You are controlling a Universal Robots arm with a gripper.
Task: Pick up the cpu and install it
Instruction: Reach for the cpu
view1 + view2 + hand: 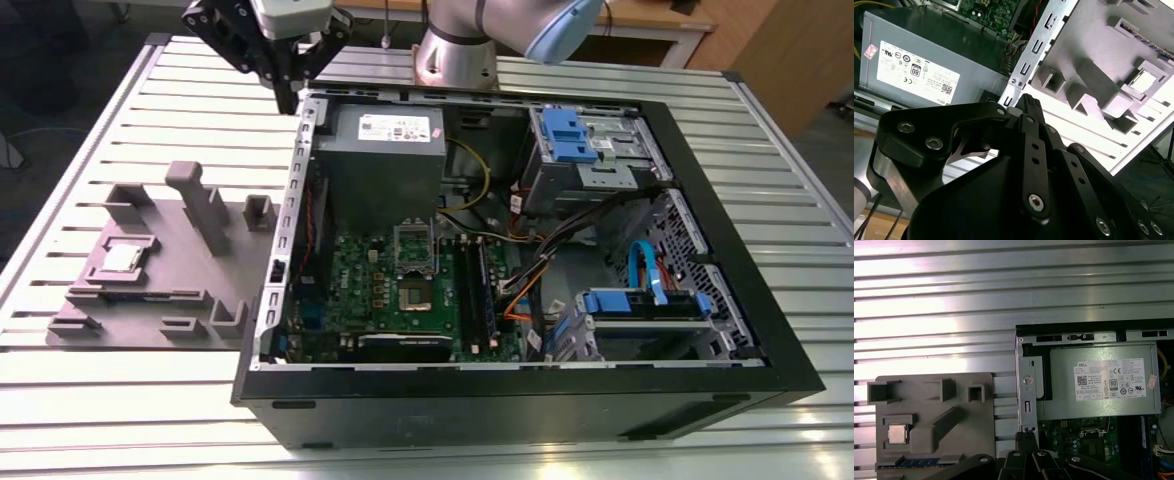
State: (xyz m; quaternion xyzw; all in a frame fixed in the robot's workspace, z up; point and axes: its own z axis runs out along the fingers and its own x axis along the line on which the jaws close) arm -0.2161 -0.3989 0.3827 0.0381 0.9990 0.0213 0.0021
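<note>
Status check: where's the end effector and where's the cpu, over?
End effector shut, empty, at the computer case corner by the power supply. Cpu in grey holder, untouched. Nothing covering it.

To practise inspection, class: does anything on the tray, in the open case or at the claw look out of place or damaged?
Nothing stands out. The cpu lies flat in its recess on the grey tray, the computer case lies open, and the claw hangs shut above the case's corner.

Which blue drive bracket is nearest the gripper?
The blue plastic bracket beside the grey power supply box; the other sits diagonally across the black case.
</note>
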